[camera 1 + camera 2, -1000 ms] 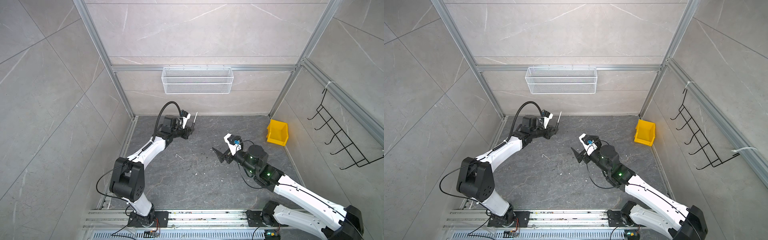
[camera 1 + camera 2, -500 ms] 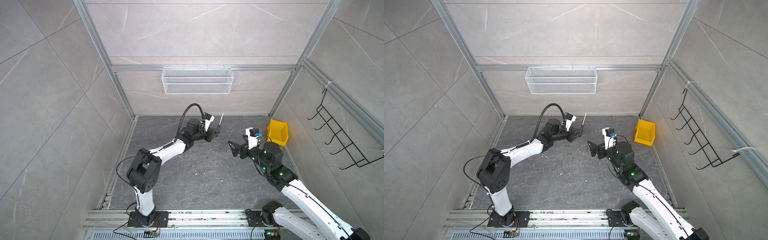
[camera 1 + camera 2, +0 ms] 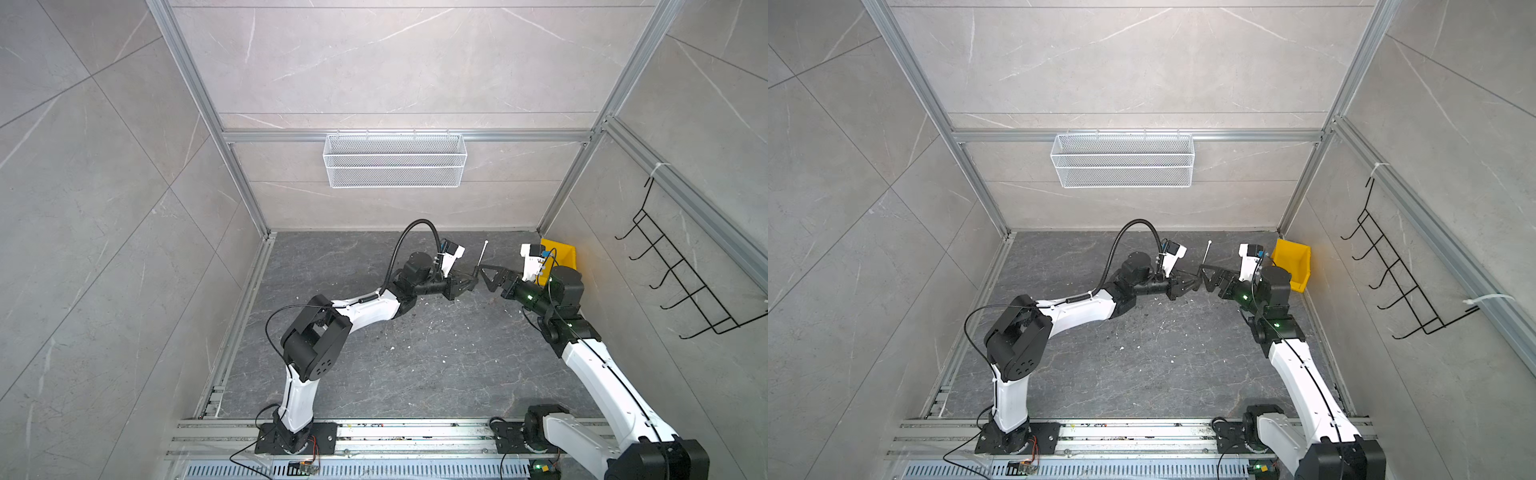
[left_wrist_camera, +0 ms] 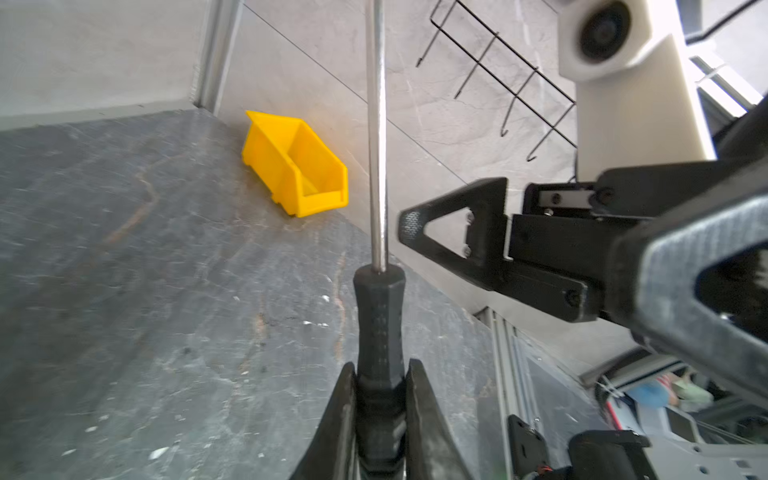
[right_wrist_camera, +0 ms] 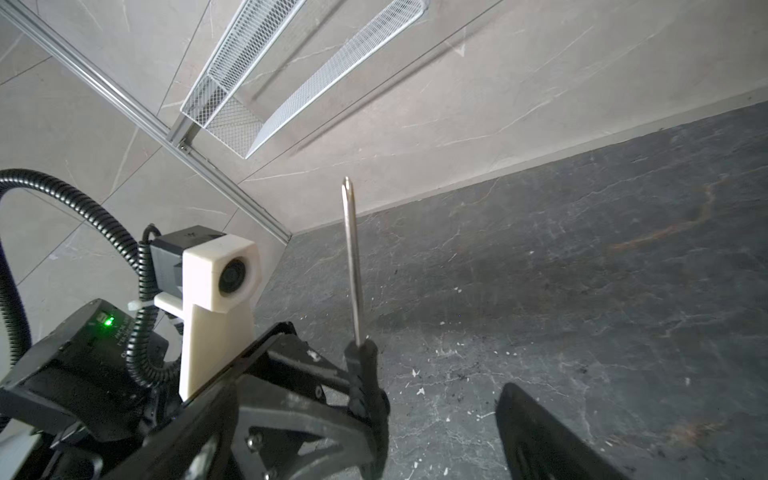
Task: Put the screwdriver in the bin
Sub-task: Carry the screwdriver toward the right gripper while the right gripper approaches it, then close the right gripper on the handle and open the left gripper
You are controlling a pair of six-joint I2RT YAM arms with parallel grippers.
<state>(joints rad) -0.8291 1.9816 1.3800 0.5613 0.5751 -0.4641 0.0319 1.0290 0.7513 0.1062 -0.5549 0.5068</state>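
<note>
A: Why is the screwdriver point(image 4: 379, 307) standing shaft-up above the tabletop's far side?

B: The left gripper point(image 4: 381, 368) pinches its handle low, leaving the upper handle free (a handover, I'd judge).

A: And the right gripper point(image 3: 487, 277)?

B: Jaws spread wide, empty, just beside the handle. It works nearer the bin point(image 4: 266, 145), which waits empty in the tabletop's far right corner.

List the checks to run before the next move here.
1. Grip: left hand shut on screwdriver handle, ok.
2. Receiver: right hand open, ok.
3. Shaft inside right hand's opening: not ok, it stands just beside, apart.
4. Target: bin upright, nothing seen inside, ok.
5. Clear way to bin: ok.
</note>
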